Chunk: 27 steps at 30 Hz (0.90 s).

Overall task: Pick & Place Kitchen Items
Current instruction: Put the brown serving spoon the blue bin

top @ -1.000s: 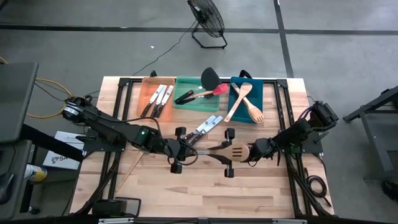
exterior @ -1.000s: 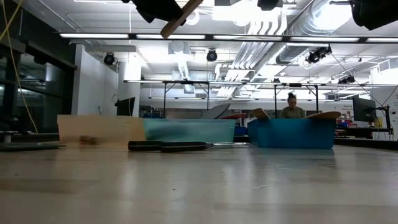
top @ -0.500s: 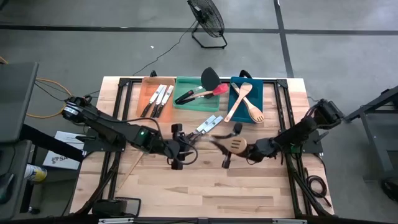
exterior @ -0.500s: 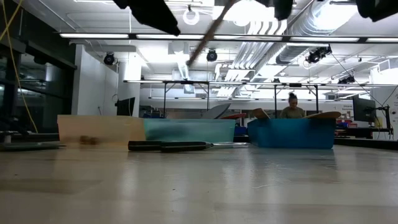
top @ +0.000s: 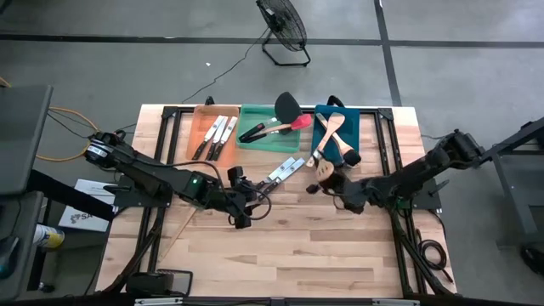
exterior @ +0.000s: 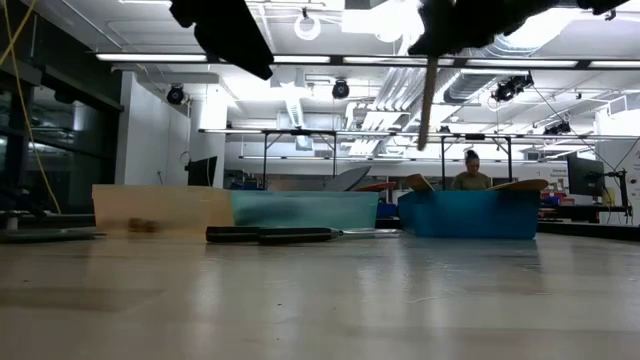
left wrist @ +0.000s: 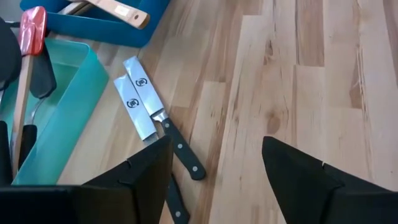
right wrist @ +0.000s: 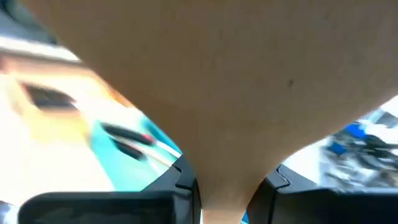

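The pale wooden slotted turner (top: pixel 324 168) has swung from flat above the worktop (top: pixel 280 246) toward the blue rectangular tray (top: pixel 321 114), its smooth handle pinched in the right end effector (top: pixel 338 184). The left end effector (top: pixel 240 197) has spread wide, empty, beside two steel-bladed, black-handled knives (left wrist: pixel 149 112) lying flat

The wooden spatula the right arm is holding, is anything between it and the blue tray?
Nothing visible. The right gripper holds the wooden spatula in the air just beside the blue tray; only bare table lies between them.
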### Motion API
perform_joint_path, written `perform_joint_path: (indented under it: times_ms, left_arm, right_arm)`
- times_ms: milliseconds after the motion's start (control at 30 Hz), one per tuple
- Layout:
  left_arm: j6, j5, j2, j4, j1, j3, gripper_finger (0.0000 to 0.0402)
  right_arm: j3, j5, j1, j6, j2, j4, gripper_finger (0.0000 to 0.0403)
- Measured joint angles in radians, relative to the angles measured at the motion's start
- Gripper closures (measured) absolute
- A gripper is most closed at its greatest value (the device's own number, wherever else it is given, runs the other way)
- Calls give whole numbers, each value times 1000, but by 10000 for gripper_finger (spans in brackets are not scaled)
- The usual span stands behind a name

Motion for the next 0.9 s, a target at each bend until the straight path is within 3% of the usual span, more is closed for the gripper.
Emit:
perform_joint_path:
  times_ms: [233,467,667,800,900]
  left_arm:
    - [-4,1,0,-3,0,0,166]
    - [-4,4,0,-5,0,0,166]
    - [-4,4,0,-5,0,0,166]
    - [-5,4,0,-5,0,0,165]
    - [-4,4,0,-5,0,0,165]
  right_arm:
    - [0,-21,-158,106,-1,-289,335]
    - [0,-236,-340,178,-1,-514,335]
    - [0,-367,-470,8,-1,-593,335]
    - [0,-523,-545,-129,-1,-592,335]
    - [0,-563,-597,-199,-1,-593,335]
